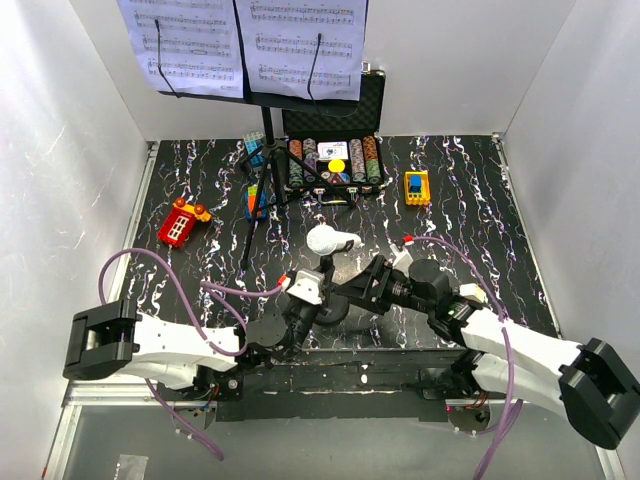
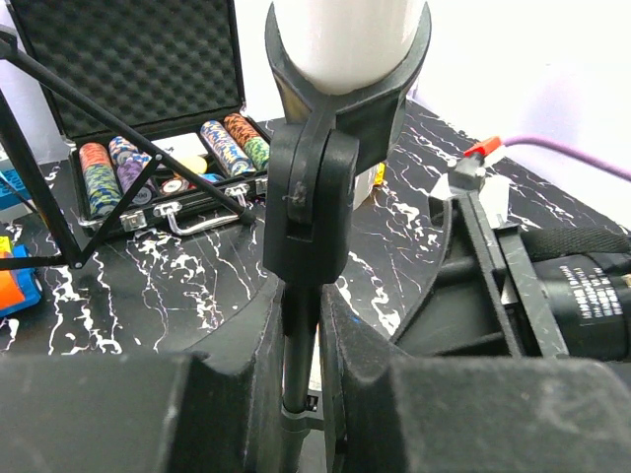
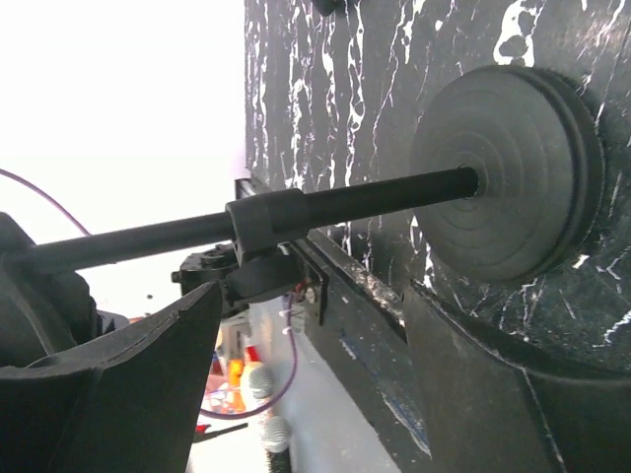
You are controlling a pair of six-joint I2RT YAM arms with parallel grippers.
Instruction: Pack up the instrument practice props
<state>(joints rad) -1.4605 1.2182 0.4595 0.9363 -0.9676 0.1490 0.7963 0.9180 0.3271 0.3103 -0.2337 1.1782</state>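
Observation:
The white microphone (image 1: 332, 241) sits in a black clip on its stand, whose round base (image 1: 335, 312) is near the table's front edge. My left gripper (image 1: 320, 295) is shut on the stand's thin pole (image 2: 299, 365), just below the clip (image 2: 311, 197). My right gripper (image 1: 350, 290) is open, its fingertips facing the pole (image 3: 296, 212) partway up, not touching it. The tall black music stand (image 1: 262, 190) is at the back left and holds white sheet-music pages (image 1: 240, 45).
An open black case of poker chips (image 1: 333, 160) stands at the back centre, next to the tripod legs. A red toy (image 1: 180, 225) lies at the left, a yellow toy (image 1: 417, 187) at the right, and blue blocks (image 1: 255, 150) by the tripod. White walls enclose the table.

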